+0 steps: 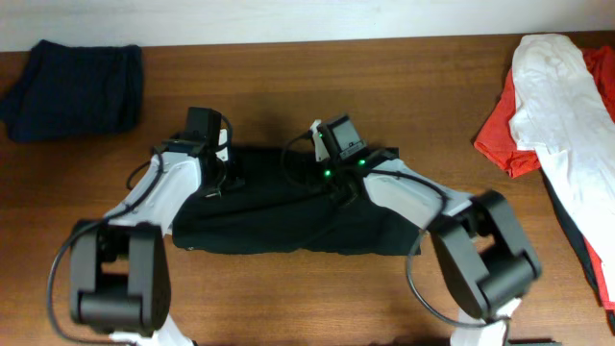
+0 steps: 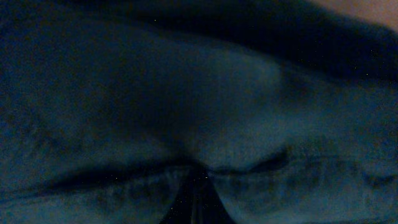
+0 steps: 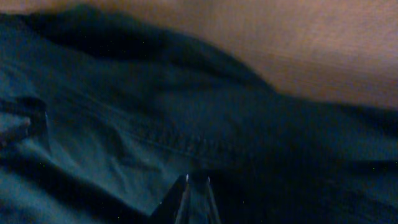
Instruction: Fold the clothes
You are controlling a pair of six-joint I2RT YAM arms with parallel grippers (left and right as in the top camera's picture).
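The clothes are one black wrinkled garment (image 1: 279, 226) lying spread across the middle of the wooden table (image 1: 404, 77). My left gripper (image 1: 219, 185) is down on its upper left edge. In the left wrist view, dark fabric (image 2: 186, 93) fills the frame and gathers into the closed jaws (image 2: 196, 186). My right gripper (image 1: 336, 187) is down on the upper middle edge. In the right wrist view its fingers (image 3: 198, 182) are close together on the fabric (image 3: 124, 124), beside a stitched seam. No light grey inner part shows.
A navy-blue folded garment (image 1: 77, 86) lies at the back left corner. A white garment (image 1: 567, 115) lies over a red one (image 1: 500, 139) at the right edge. Bare wood (image 3: 311, 43) shows behind the black garment's far edge.
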